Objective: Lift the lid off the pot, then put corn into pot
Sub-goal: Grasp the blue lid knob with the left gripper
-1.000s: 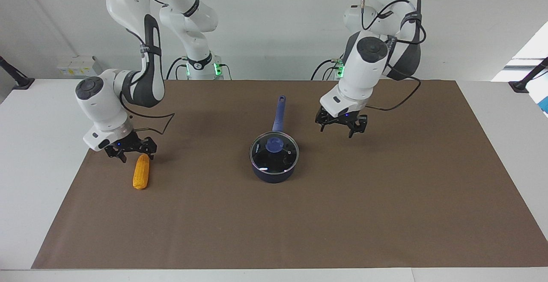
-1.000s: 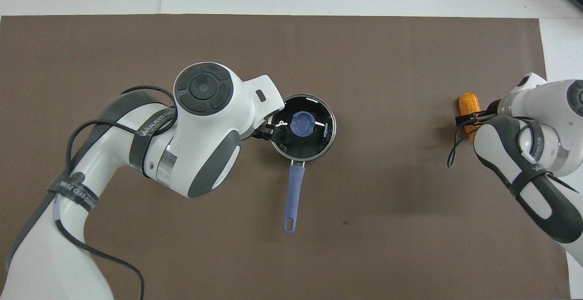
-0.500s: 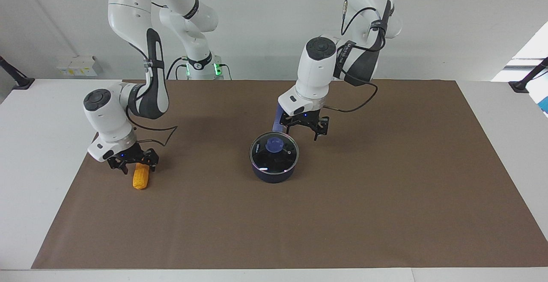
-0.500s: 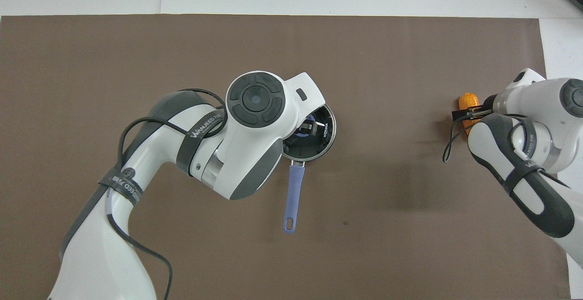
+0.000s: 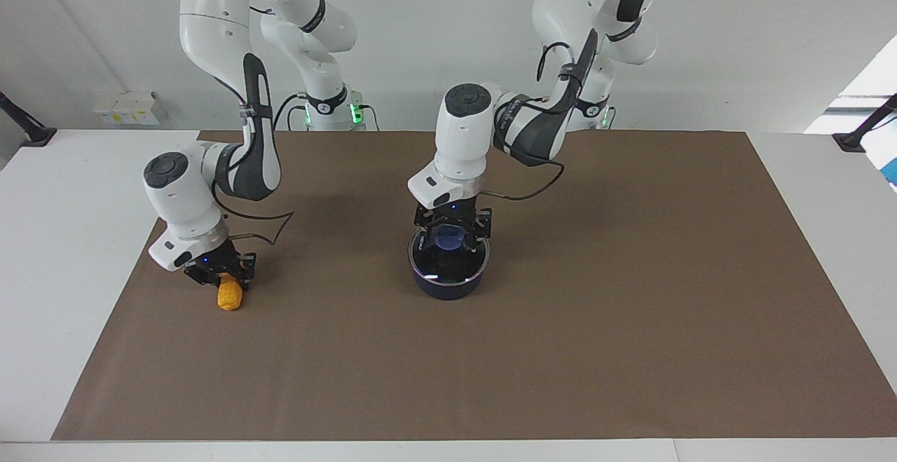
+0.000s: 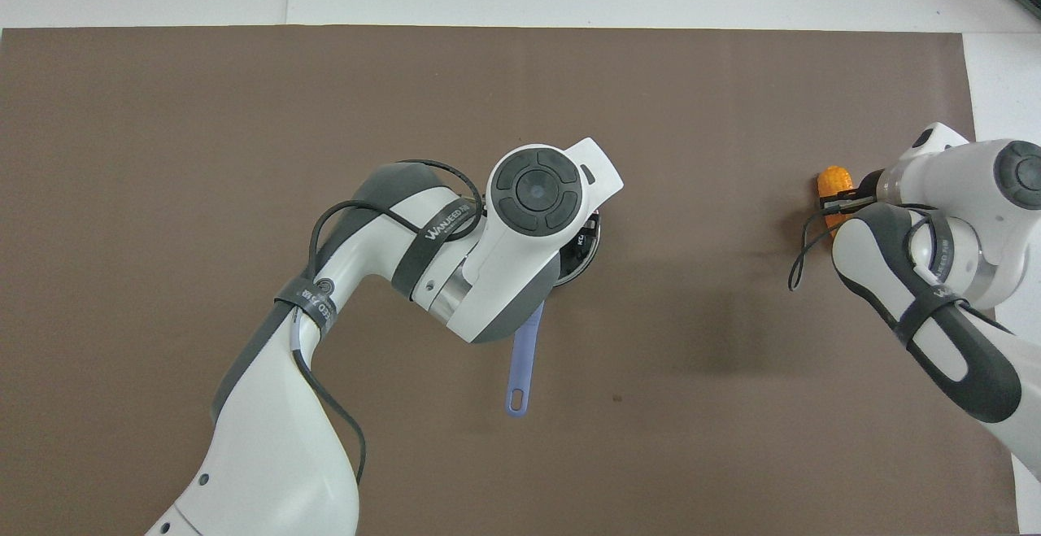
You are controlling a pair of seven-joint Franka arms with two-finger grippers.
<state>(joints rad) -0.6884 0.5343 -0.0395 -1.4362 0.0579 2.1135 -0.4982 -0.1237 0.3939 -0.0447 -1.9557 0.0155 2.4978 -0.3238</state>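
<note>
From above, the one label I can read outright is "WANJEED" in white letters on the dark strap wound round the left arm's forearm, lying at about nine o'clock from the round grey cap of that arm's wrist. A like strap on the right arm carries white lettering too, but it is turned edge-on and I cannot make out the word. On the lid, at about three o'clock of its glass, a few white letters peek out from under the wrist, too cut off to read.

High facing camera across the table, steep overhead camera (robots' end), both sharing the brown mat
</note>
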